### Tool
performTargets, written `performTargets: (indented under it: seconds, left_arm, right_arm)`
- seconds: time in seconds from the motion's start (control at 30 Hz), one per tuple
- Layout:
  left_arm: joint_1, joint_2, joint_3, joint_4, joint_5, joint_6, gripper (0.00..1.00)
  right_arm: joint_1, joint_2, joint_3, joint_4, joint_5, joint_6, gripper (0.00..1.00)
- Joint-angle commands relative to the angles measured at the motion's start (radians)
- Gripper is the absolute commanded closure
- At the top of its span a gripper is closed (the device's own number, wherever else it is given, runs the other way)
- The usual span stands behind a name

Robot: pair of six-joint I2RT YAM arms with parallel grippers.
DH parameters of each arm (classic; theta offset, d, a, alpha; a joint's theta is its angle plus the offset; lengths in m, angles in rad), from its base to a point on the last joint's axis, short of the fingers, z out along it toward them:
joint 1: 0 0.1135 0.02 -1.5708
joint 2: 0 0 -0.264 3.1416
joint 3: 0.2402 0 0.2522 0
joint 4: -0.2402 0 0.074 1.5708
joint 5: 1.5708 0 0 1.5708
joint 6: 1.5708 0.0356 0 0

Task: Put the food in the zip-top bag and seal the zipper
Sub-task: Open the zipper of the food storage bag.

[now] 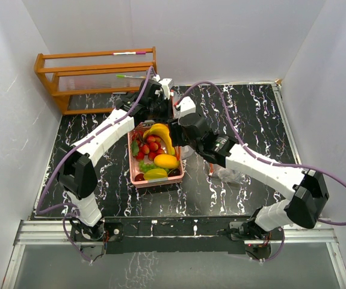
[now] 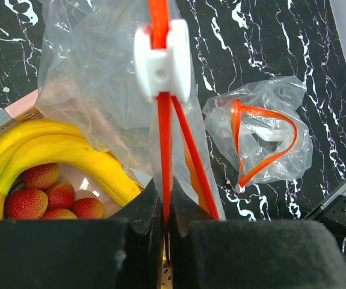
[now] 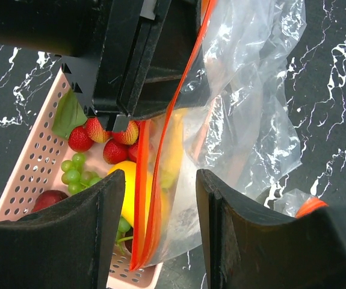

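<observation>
Pinching the crinkly clear zip-top bag's (image 2: 94, 78) orange zipper (image 2: 163, 129) tight with the left gripper (image 2: 165, 208). Holding the right gripper (image 3: 160, 177) spread apart astride it.

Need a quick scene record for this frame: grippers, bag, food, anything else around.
left gripper: shut on the held bag's orange zipper strip
right gripper: open, one finger either side of the zipper edge
held bag: clear, hanging over the basket; white slider on the zipper, strips parted between slider and left gripper
pink basket: holds banana, strawberries, green grapes
second bag: lying on the table
wooden rack: far left corner
</observation>
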Motion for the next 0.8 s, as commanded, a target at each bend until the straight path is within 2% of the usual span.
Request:
performTargets:
  seconds: [0.0, 0.2, 0.63, 0.77]
  left_arm:
    - [-0.004, -0.067, 0.016, -0.015, 0.014, 0.006, 1.00]
    - [-0.004, -0.100, -0.011, -0.009, 0.020, 0.012, 1.00]
    - [-0.004, -0.145, -0.057, 0.026, 0.070, 0.000, 1.00]
    - [-0.004, -0.171, -0.094, 0.019, 0.105, 0.014, 1.00]
  right_arm:
    - [0.006, 0.006, -0.001, 0.096, 0.036, 0.021, 0.48]
    - [0.005, 0.006, -0.038, 0.110, 0.161, 0.053, 0.57]
    - [0.006, 0.041, -0.054, 0.163, 0.220, 0.071, 0.58]
    - [0.006, 0.039, -0.056, 0.165, 0.342, 0.073, 0.76]
